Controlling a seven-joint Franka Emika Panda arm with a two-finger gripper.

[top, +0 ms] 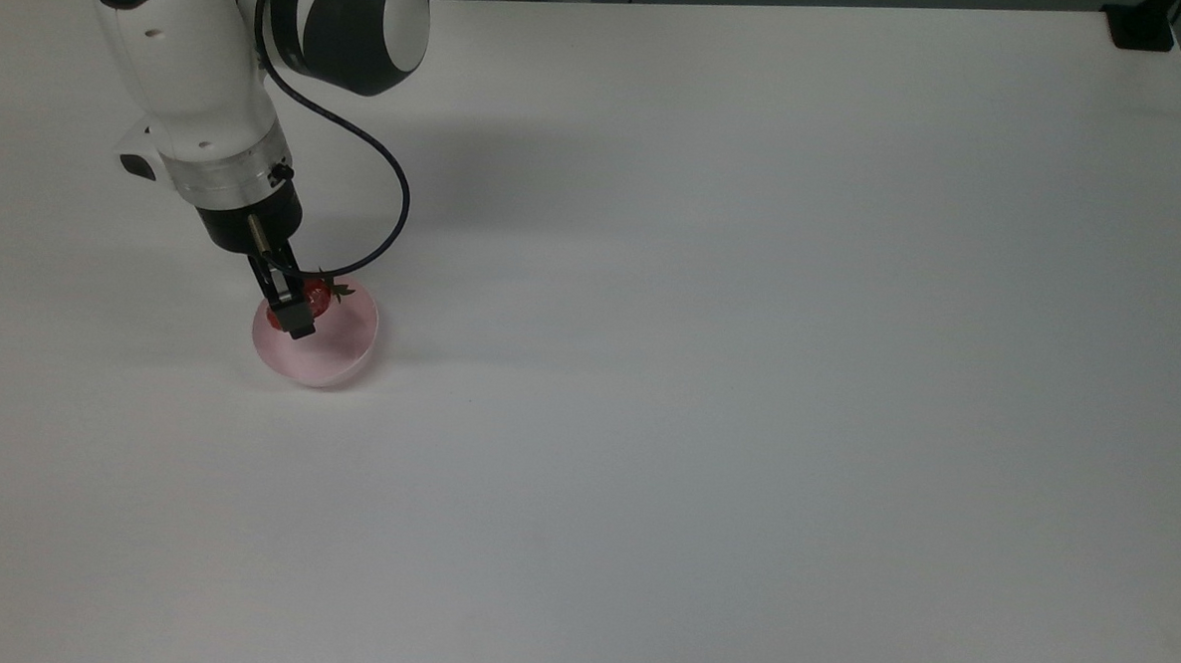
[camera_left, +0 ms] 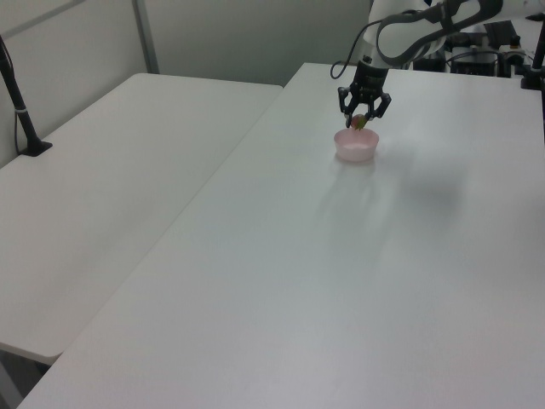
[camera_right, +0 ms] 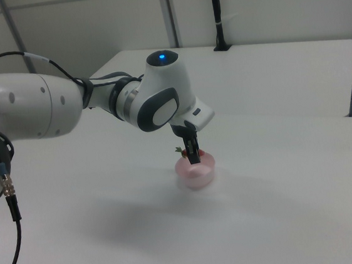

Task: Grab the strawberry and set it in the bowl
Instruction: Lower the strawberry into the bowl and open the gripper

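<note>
the black two-finger gripper (top: pixel 297 311) on the white and grey robot arm (top: pixel 203 85) hangs over the small round pale pink bowl (top: pixel 335 355), its fingers closed around the small glossy red strawberry (top: pixel 317 298) with the dark green leafy cap. in the top view the strawberry sits above the upper left part of the bowl's opening, its leafy cap pointing toward the top view's right, and a dark finger covers part of the fruit. in the left view the gripper (camera_left: pixel 363 117) points down just above the bowl (camera_left: pixel 355 146), and the strawberry (camera_left: pixel 359 123) shows as a small reddish spot between the finger ends, level with or slightly above the rim; whether it touches the bowl cannot be told. in the right view the gripper (camera_right: pixel 194 155) reaches down from the arm's rounded wrist to the rim of the bowl (camera_right: pixel 196 171), and the strawberry (camera_right: pixel 183 151) peeks out with a bit of green on the right view's left of the fingers. the bowl stands upright on the wide white table (top: pixel 748 378), well toward the top view's left. a black cable (top: pixel 383 168) loops from the arm down to the gripper.
</note>
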